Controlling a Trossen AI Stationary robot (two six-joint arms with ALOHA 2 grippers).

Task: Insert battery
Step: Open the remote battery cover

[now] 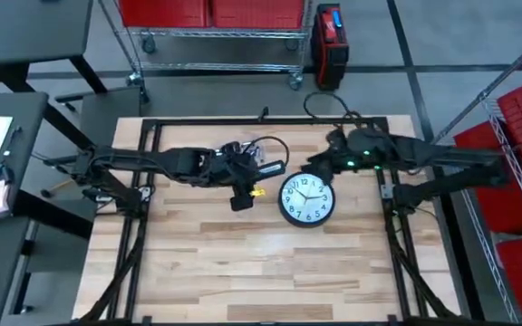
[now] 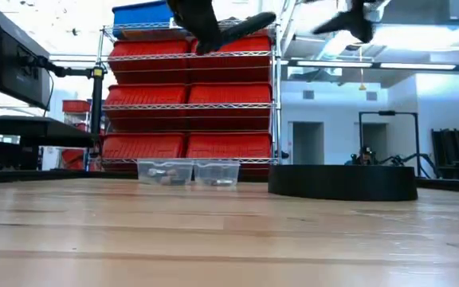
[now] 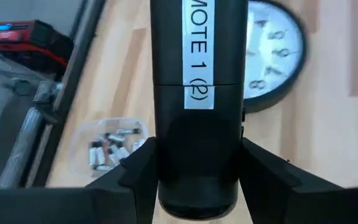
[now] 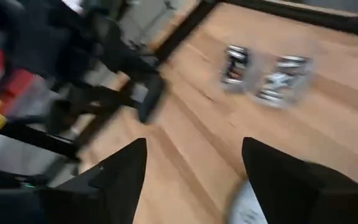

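Note:
A black remote [image 3: 197,93] with a white label is held in the air by my left gripper [image 3: 197,177], left of the round black-rimmed clock [image 1: 306,199], which lies flat on the table with its face up. In the high view my left gripper [image 1: 241,195] sits at the table's middle. Batteries lie in two small clear tubs [image 4: 235,62], [image 4: 281,78] near the far edge. My right gripper [image 4: 194,168] hovers open with nothing between its fingers, over the clock's far side [image 1: 320,163]. My left gripper pinches the remote's two long sides near one end [image 3: 166,180] between its two fingers. The remote runs on past the fingertips, along the fingers, with its label side toward the wrist camera. It hangs clear of the table.
The clear tubs [image 2: 166,171], [image 2: 216,173] stand side by side behind the table's middle. A black frame [image 1: 143,181] runs round the table's edges. Bare wood [image 1: 261,272] fills the near half. Red bins on a wire shelf [image 2: 190,96] stand beyond the far edge.

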